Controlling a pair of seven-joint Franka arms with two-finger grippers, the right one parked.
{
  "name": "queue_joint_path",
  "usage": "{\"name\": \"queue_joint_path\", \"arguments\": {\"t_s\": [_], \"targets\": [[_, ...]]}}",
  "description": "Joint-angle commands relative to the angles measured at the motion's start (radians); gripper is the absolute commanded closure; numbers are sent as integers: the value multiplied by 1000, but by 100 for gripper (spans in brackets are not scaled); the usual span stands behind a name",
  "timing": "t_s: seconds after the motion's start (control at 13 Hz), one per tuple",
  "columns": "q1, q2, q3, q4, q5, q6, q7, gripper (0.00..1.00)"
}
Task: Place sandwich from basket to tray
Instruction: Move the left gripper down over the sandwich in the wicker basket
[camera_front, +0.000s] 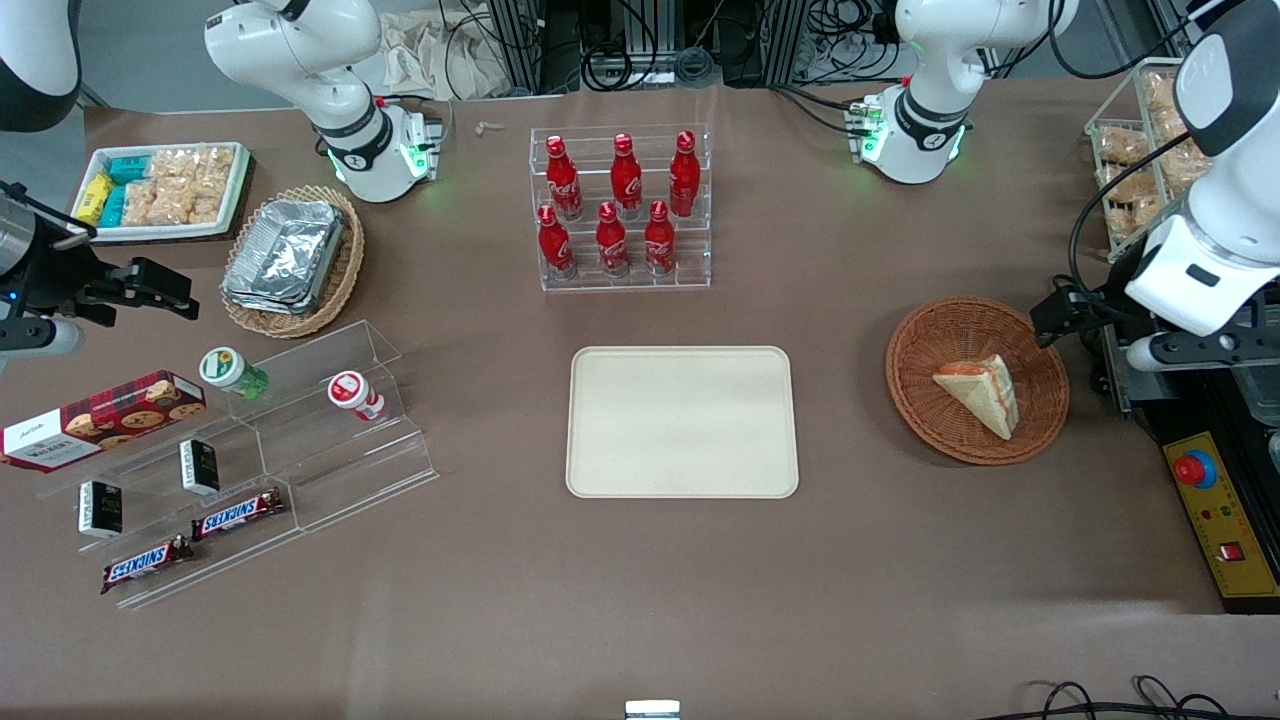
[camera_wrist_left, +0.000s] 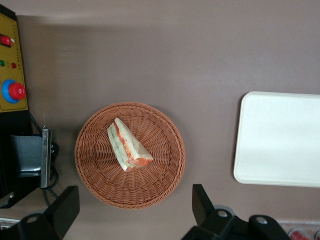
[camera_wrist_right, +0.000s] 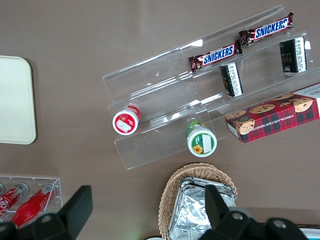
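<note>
In the front view, the sandwich (camera_front: 980, 393) lies in the round basket (camera_front: 925, 350), which sits beside the tray (camera_front: 683, 421), toward the working arm's end of the table. The gripper (camera_front: 1065, 318) hangs just past the basket's rim, clear of the sandwich.

In the left wrist view, the gripper (camera_wrist_left: 131, 210) is high above the basket (camera_wrist_left: 160, 175), its fingers (camera_wrist_left: 63, 209) spread wide apart and holding nothing. The sandwich (camera_wrist_left: 127, 145) lies between the fingers' lines, ahead of their tips. The tray (camera_wrist_left: 279, 139) lies outside one finger.

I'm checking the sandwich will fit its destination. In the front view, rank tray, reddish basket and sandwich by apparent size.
1. tray
2. basket
3. sandwich, lying in the basket

The pincer hangs open above the basket.
</note>
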Motion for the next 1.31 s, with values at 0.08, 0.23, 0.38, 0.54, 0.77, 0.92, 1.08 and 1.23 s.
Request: {"name": "queue_joint_path", "arguments": {"t_s": [0.08, 0.23, 0.38, 0.54, 0.77, 0.92, 1.08, 1.23], "targets": [[-13, 28, 16, 79, -14, -64, 26, 0], [-13, 25, 16, 61, -12, -96, 16, 0], [2, 3, 22, 15, -15, -89, 9, 0], [11, 0, 23, -55, -9, -34, -13, 0], [11, -58, 21, -267, 6, 174, -310, 0], [25, -90, 24, -426, 5, 352, -361, 0], [25, -86, 24, -549, 6, 518, -582, 0], [31, -34, 24, -582, 6, 601, -684, 0]]}}
